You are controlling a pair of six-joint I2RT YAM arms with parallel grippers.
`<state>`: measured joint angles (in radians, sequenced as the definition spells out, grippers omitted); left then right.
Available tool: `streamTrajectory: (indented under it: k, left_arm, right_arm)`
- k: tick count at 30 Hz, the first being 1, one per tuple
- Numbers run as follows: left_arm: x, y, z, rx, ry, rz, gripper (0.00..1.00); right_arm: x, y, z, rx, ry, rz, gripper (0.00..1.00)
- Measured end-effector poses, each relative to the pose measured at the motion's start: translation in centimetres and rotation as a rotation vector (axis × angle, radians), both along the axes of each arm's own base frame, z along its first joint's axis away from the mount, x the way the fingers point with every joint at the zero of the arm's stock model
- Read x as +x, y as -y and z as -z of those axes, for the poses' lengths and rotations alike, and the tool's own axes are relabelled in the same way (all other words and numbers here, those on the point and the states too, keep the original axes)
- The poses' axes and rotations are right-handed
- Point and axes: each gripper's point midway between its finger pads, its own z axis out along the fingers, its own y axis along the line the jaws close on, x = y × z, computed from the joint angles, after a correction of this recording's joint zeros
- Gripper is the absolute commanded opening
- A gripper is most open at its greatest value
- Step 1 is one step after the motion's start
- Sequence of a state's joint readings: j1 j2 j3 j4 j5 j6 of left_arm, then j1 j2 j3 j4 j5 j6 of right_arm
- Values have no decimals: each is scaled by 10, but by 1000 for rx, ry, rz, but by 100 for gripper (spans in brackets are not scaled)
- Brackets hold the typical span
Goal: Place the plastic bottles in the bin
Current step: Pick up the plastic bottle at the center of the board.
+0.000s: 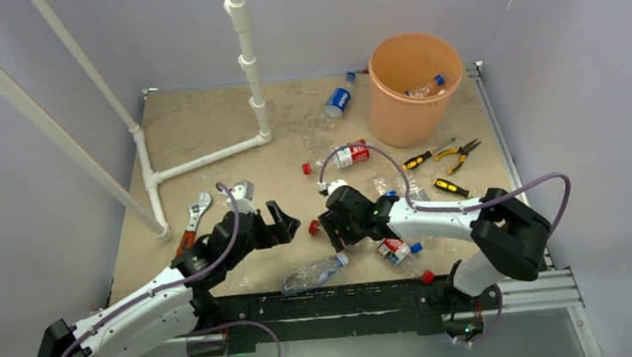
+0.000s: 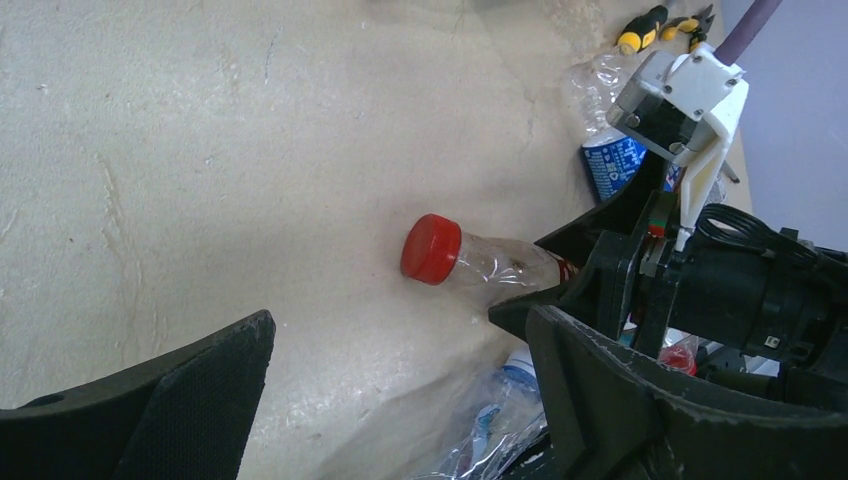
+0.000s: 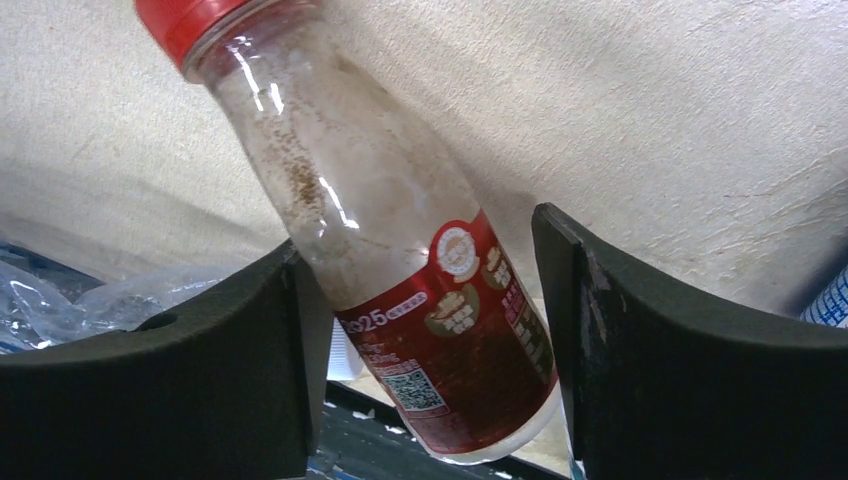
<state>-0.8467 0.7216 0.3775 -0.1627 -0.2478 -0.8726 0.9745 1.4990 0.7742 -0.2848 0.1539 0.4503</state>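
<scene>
You're early in this job. Only one bottle [image 1: 427, 87] shows inside the orange bin [image 1: 393, 111], which stands at the worktop's [image 1: 205, 128] 1 o'clock corner. It is a clear bottle with a blue cap.

Everything else I can count is out on the worktop:
- a blue-label bottle [image 1: 338, 100] just beside the bin at its 9 o'clock
- a red-label bottle [image 1: 348, 155] at the bin's 7 o'clock
- a bare clear bottle [image 1: 314, 273] at the near edge, around 6 o'clock
- a loose cluster by your right arm [image 1: 437, 215] — a crumpled bottle [image 1: 400, 187], a blue-capped bottle [image 1: 396, 249] with a red label, and a lone red cap [image 1: 426, 277] whose bottle I can't make out

With the one under your tool, call it seven to go.

The red-capped bottle [image 3: 380, 230] is the one being worked, lying near the centre of the worktop. Your right tool [image 3: 420, 240] straddles its labelled lower half: one pad touches it and the other stands just beside it — spread, not yet pinching, by my reading. Your left tool [image 2: 400, 325] is spread wide and holds nothing, at that bottle's 9 o'clock.

As for writing, the red label on that bottle shows digits that read like "025", some round gold-and-white emblems and a QR code. The rest is too small to read. The blue labels carry white print you can't read from here.
</scene>
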Motion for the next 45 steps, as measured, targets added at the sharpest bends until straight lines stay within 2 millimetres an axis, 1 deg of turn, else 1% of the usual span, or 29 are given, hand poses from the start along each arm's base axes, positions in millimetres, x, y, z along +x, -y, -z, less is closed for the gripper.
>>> streamTrajectory:
  k: [4,6,8,11,13,16,18,21,26,28,32,34,37,38,40,43,45]
  left_arm:
    - [2,3,-5,-18,16,2,96]
    - [3,4,-7,-24,21,2,96]
    - [4,4,-8,-31,26,1,96]
    - [6,7,-14,-59,37,-8,95]
    - [10,11,-24,-101,57,-15,95]
    - [15,16,-38,-154,96,-20,95]
    - [17,19,-44,-176,115,-21,95]
    - [19,22,-45,-180,119,-21,95]
    - [20,23,-43,-181,111,-24,95]
    - [20,23,-43,-186,109,-26,95]
    - [20,21,-47,-197,117,-30,95]
    - [19,20,-48,-206,119,-32,95]
    - [16,18,-40,-205,107,-36,95]
    - [16,17,-38,-202,101,-38,95]
    - [15,17,-35,-202,95,-41,95]
    - [14,15,-35,-202,93,-43,95]
    - [13,14,-36,-204,96,-44,95]
  right_arm:
    - [1,-1,-1,10,1,14,58]
    - [3,-4,-5,27,12,27,52]
    - [7,-7,-13,60,33,38,48]
    - [12,-13,-34,155,98,54,43]
    - [15,-13,-47,208,140,68,44]
    - [19,-17,-62,267,180,74,55]
    - [21,-19,-63,279,187,76,60]
    - [23,-18,-58,264,189,87,67]
    - [20,-16,-50,254,174,90,79]
    - [20,-16,-43,237,163,89,82]
    - [20,-15,-21,155,118,81,83]
    - [20,-15,-11,117,100,76,80]
    - [20,-14,0,84,84,75,73]
    - [20,-13,1,77,83,74,71]
    - [21,-13,1,77,84,74,72]
    - [24,-16,2,70,89,76,79]
    - [27,-19,1,65,96,75,79]
